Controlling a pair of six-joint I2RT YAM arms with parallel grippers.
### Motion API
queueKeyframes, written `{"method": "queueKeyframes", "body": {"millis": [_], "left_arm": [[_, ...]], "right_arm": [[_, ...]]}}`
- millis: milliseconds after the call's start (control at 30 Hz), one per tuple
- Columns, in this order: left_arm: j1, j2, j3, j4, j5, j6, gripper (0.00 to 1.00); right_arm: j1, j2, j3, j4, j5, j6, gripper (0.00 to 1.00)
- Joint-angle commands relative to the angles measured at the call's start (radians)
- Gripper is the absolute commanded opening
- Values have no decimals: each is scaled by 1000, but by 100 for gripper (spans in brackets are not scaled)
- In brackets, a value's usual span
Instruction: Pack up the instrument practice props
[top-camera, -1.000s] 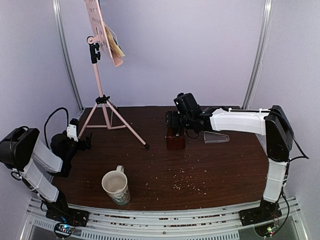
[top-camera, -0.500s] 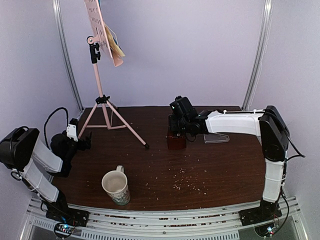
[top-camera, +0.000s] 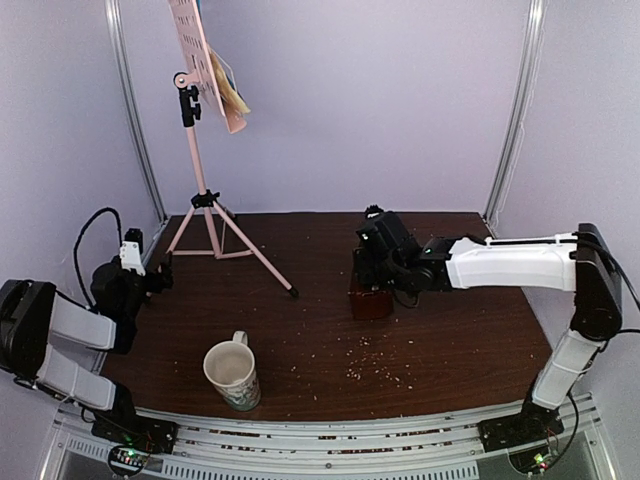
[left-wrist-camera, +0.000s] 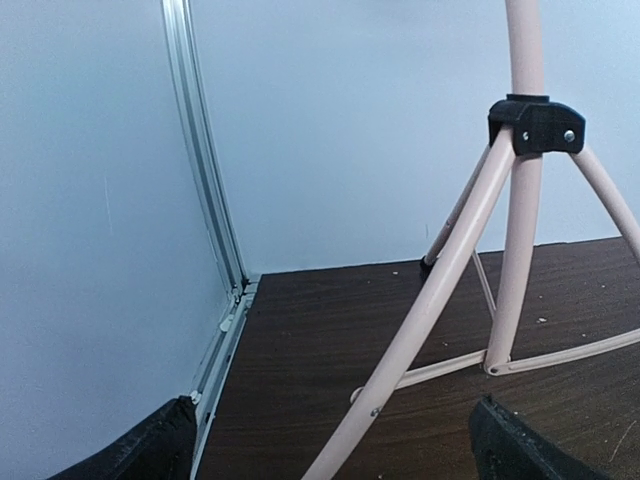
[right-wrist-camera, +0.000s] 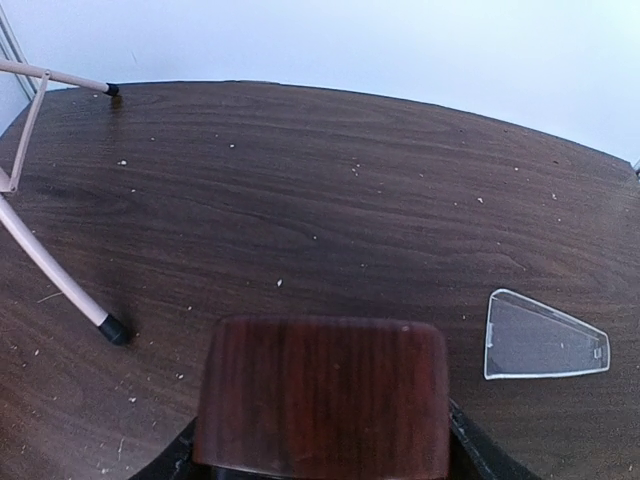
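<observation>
Okay so the right gripper (top-camera: 372, 288) has its fingers partway closed and pressed against both sides of the small dark red-brown metronome (right-wrist-camera: 320, 395), roughly mid-table. Whether the metronome sits on the wood or hangs just above it is hard to tell. The clear wedge cover (right-wrist-camera: 545, 350) lies flat on the table (top-camera: 450, 345), off the metronome and well apart from it, on its right in the wrist view.

The left gripper (top-camera: 160, 274) is spread as wide as it goes and has hold of nothing. It hangs low by the table's left edge, pointed at the legs of the pink music stand (top-camera: 205, 200), and isn't touching them.

The stand is upright at the far left, with the pale-yellow and blue music sheets (top-camera: 229, 86) up on its desk. A cream mug (top-camera: 232, 375) stands near the front edge.
</observation>
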Motion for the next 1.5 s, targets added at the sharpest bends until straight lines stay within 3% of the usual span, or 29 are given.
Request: {"method": "queueKeyframes", "body": {"millis": [0, 167, 567, 867, 1467], "left_arm": [[3, -29, 41, -107, -58, -61, 98], [3, -62, 18, -99, -107, -83, 98], [2, -90, 9, -120, -220, -126, 98], [2, -80, 43, -183, -241, -140, 98], [2, -71, 55, -208, -246, -135, 98]], "right_arm": [[54, -154, -54, 32, 87, 78, 53], [143, -212, -100, 3, 116, 162, 53], [316, -145, -50, -41, 214, 293, 53], [359, -77, 5, -113, 281, 322, 53], [359, -6, 29, -126, 252, 353, 60]]}}
